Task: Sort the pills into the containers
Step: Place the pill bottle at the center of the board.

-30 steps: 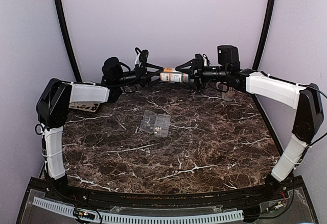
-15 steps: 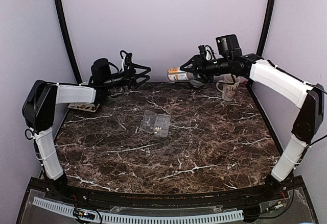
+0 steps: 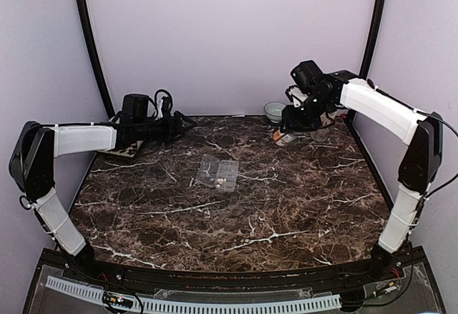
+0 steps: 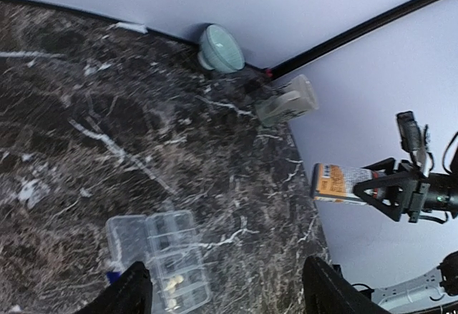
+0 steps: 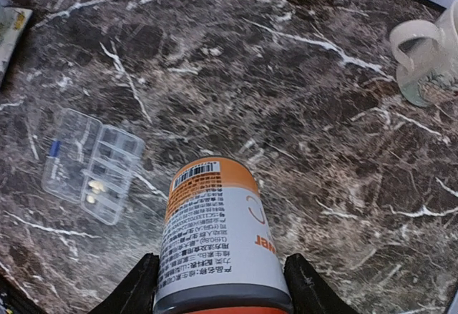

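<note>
The bottle is clamped by its cap end in the right jaws, over the far right of the surface near the mug. The left jaws are spread wide with nothing gripped, out at the far left. The organizer is parked mid-surface with its lid flipped open, and a few pills can be seen in its compartments.

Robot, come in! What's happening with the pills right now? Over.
Left gripper open, empty. Right gripper shut on bottle, mug close by. Box open mid-table, few pills inside.
</note>
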Controlling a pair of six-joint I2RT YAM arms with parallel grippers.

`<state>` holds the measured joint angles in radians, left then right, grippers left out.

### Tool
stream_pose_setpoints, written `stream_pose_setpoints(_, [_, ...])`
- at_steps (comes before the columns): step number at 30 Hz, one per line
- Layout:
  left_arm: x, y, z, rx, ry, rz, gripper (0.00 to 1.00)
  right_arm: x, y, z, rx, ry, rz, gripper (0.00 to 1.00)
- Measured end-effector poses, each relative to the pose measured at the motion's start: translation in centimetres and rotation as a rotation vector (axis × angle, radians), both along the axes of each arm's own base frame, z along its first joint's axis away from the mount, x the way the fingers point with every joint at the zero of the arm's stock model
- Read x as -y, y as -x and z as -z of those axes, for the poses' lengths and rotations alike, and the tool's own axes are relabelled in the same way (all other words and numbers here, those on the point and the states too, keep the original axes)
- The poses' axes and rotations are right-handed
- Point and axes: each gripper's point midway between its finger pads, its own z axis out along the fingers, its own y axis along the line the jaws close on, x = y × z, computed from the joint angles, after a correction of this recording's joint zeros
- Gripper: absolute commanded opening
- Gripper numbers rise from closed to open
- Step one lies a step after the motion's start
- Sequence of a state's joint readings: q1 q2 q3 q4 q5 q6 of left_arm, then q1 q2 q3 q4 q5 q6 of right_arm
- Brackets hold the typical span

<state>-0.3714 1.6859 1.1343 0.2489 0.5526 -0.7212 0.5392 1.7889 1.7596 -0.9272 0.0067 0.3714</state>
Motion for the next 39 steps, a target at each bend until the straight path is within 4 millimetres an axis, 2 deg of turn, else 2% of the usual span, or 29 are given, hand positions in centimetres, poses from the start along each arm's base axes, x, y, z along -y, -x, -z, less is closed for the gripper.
stream_pose_setpoints(3, [-1.3, 0.7, 3.6, -0.091, -0.088, -0.049, 0.74, 1.6, 0.5, 1.3, -0.02, 0.117, 0.009, 0.26])
stream_pose_setpoints(9, [-3.0, 1.2, 6.3, -0.155, -0.191, -0.11, 0.74, 3.1, 1.7, 3.6, -0.071, 0.29, 0.005, 0.26])
stream_pose_setpoints(15, [-4.2, 1.4, 6.4, -0.151, -0.253, -0.15, 0.74, 4.1, 2.7, 6.1, -0.145, 0.405, -0.005, 0.28])
stream_pose_setpoints(22, [-4.9, 1.5, 7.1, -0.16, -0.299, -0.169, 0.74, 4.6, 3.5, 8.2, -0.199, 0.449, -0.023, 0.3])
stream_pose_setpoints(32, [-5.4, 1.6, 7.5, -0.174, -0.321, -0.183, 0.74, 4.2, 4.6, 12.0, -0.301, 0.462, -0.085, 0.32])
stream_pose_setpoints(39, [-5.4, 1.6, 7.7, -0.179, -0.322, -0.184, 0.74, 4.1, 5.0, 13.3, -0.34, 0.444, -0.105, 0.46])
